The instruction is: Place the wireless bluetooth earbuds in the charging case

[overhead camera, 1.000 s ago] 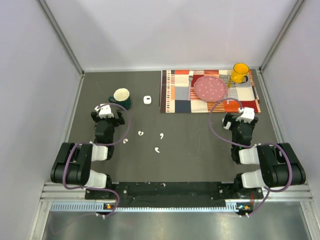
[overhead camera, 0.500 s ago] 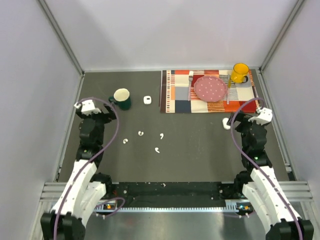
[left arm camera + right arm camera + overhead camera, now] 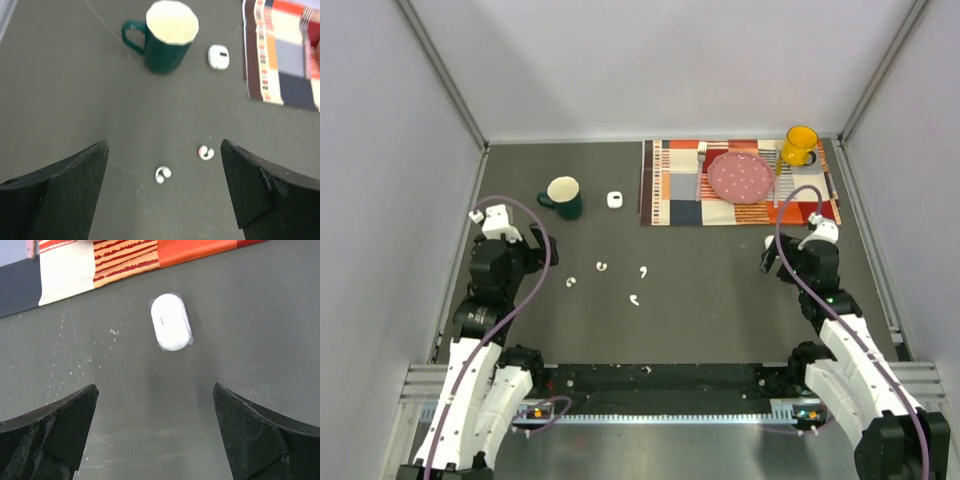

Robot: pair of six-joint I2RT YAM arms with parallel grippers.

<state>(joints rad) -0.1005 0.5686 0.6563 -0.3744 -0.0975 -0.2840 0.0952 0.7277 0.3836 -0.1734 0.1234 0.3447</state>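
Four tiny white earbuds lie on the dark table: one [image 3: 570, 282], a second [image 3: 602, 267], a third [image 3: 643, 271] and the nearest [image 3: 634, 299]. Two of them show in the left wrist view [image 3: 162, 174] [image 3: 205, 152]. A small white charging case [image 3: 615, 200] lies beside the green mug; it also shows in the left wrist view [image 3: 218, 56]. A second white oval case [image 3: 171, 328], closed, lies ahead of my right gripper [image 3: 154, 387], which is open and empty. My left gripper [image 3: 164, 145] is open and empty above the left earbuds. In the top view the right gripper [image 3: 772, 262] partly hides that second case.
A green mug [image 3: 563, 196] stands at the back left, also in the left wrist view [image 3: 167, 35]. A striped placemat [image 3: 675, 190] holds a pink plate [image 3: 739, 177], cutlery and a yellow mug [image 3: 800, 145]. Its edge shows in the right wrist view [image 3: 125, 260]. Walls enclose the table.
Both arms unfolded from their resting pose. The left gripper swung out and now points at the left earbuds. The right gripper moved back toward me over the second white case.
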